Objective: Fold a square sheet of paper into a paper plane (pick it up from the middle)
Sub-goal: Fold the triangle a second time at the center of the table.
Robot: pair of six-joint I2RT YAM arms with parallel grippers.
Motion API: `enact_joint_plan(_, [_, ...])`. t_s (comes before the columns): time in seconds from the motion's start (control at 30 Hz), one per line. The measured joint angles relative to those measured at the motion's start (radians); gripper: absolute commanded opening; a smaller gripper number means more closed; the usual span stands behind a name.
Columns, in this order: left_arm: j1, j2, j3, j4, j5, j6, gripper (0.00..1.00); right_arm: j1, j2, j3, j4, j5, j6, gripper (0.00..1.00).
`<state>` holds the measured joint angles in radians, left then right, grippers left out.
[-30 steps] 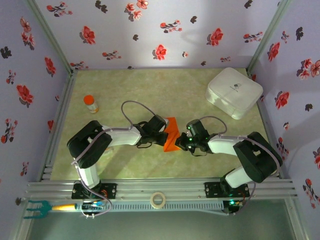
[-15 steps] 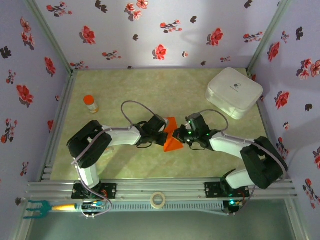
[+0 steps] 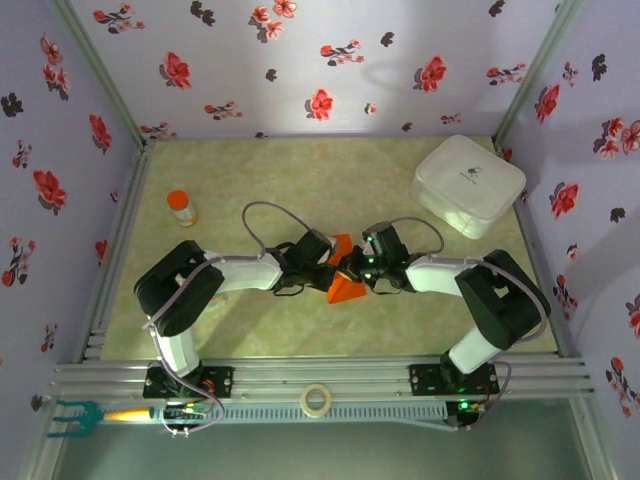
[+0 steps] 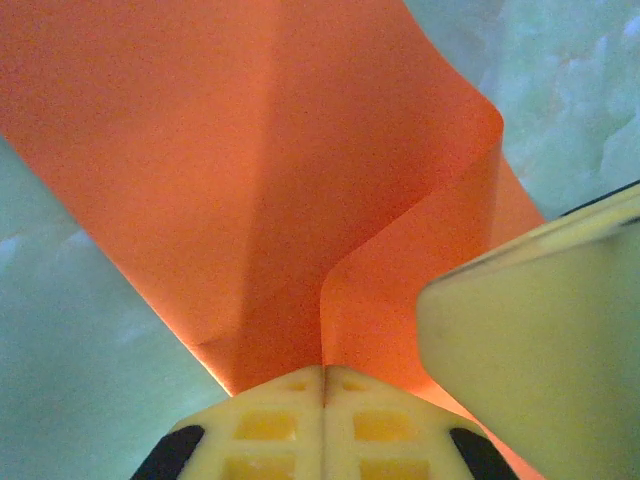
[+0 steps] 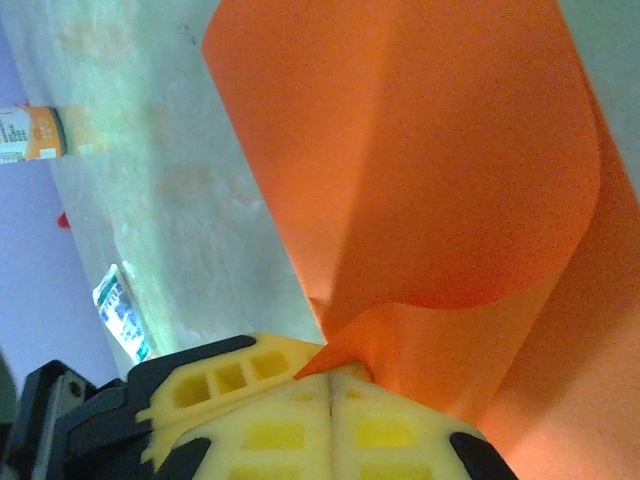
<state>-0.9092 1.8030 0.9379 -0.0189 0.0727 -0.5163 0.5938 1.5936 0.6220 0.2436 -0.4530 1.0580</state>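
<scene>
L jaws & R jaws both clamped on square sheet of paper [image 3: 345,290], curled btwn them, mid tabletop [image 3: 300,180]

1. My table [image 3: 250,170]: pale green marbled top.
2. White case [image 3: 468,184]: rounded, lid down, far right corner, just beside the wall.
3. Small bottle [image 3: 182,208]: orange cap, upright, on my left, well apart from the case.
4. Tape roll [image 3: 316,400]: flat on the near rail.
5. Teal-pronged tool [image 3: 100,414]: orange handle, near left corner.
6. Printed packet [image 5: 122,312]: small, on the tabletop.
7. Walls [image 3: 300,60]: lilac, red and black flowers.
</scene>
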Motion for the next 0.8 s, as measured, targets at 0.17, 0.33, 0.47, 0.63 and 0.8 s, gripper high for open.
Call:
enact_joint_plan(0.17, [0.0,0.003,0.003,0.002,0.003,0.0,0.02,-0.003,0.024,-0.014,-0.002,0.009,-0.003,0.0])
enact_joint_plan(0.33, [0.0,0.005,0.003,0.006,0.008,0.0,0.02,-0.02,0.036,-0.057,0.037,0.005,0.0,0.01])
enact_joint_plan(0.47, [0.0,0.008,0.006,0.007,0.01,0.0,0.02,-0.025,0.035,-0.064,0.052,0.004,0.0,0.03])
enact_joint_plan(0.63, [0.0,0.011,0.01,0.005,0.01,0.001,0.02,-0.034,0.003,-0.055,0.026,0.005,-0.003,0.04])
enact_joint_plan(0.8, [0.0,0.011,0.012,0.002,0.01,0.001,0.02,-0.058,-0.021,-0.015,-0.011,0.008,-0.031,0.03])
